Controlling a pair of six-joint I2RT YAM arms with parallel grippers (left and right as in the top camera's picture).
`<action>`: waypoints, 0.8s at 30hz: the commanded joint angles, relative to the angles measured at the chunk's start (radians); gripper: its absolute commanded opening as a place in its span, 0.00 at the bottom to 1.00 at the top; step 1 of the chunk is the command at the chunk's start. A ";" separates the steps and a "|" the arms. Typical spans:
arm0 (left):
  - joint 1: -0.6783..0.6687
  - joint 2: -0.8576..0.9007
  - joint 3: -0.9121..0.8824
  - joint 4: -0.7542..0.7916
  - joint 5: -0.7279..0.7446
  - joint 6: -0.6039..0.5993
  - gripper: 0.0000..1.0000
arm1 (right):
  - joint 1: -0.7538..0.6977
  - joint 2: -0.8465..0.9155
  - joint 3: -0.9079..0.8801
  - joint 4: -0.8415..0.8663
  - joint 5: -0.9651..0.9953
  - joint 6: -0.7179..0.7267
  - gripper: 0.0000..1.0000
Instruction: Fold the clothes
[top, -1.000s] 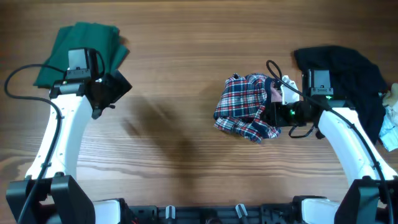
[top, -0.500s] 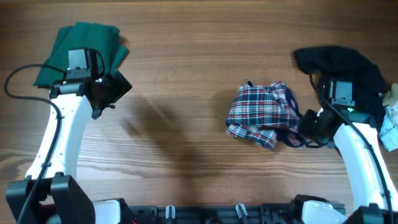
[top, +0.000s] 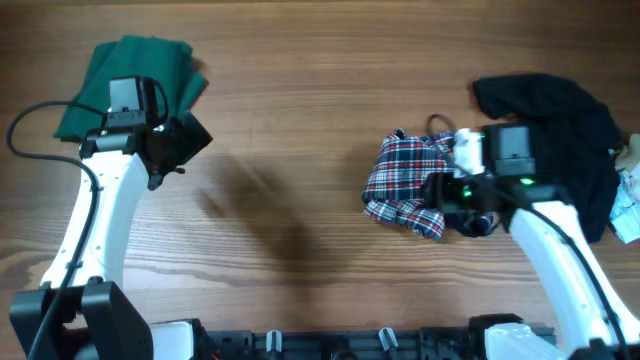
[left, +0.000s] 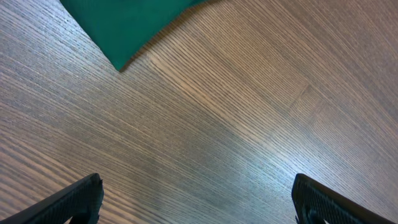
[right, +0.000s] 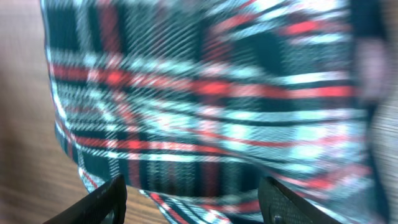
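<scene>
The right pincer (right: 193, 190) hung part open over the plaid shirt (top: 405, 180) at the desk's (top: 300, 120) three o'clock; the left pincer (left: 196, 186) gaped empty at ten o'clock.

Bare table (top: 300, 120) between green cloth (top: 165, 60) and plaid shirt (top: 400, 172); black garment (top: 560, 110) far right.

Crumpled plaid shirt (top: 400, 175) mid-right, folded green garment (top: 150, 60) far left, black heap (top: 550, 100) right
</scene>
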 joint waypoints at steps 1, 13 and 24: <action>-0.005 0.006 -0.005 0.010 -0.018 0.013 0.97 | 0.030 0.063 -0.021 0.032 -0.005 -0.080 0.68; -0.005 0.006 -0.005 0.014 -0.021 0.012 0.98 | 0.031 0.221 -0.024 0.120 0.022 0.012 0.04; -0.005 0.006 -0.005 0.014 -0.021 0.013 0.98 | 0.211 0.115 -0.027 -0.151 0.072 0.531 0.04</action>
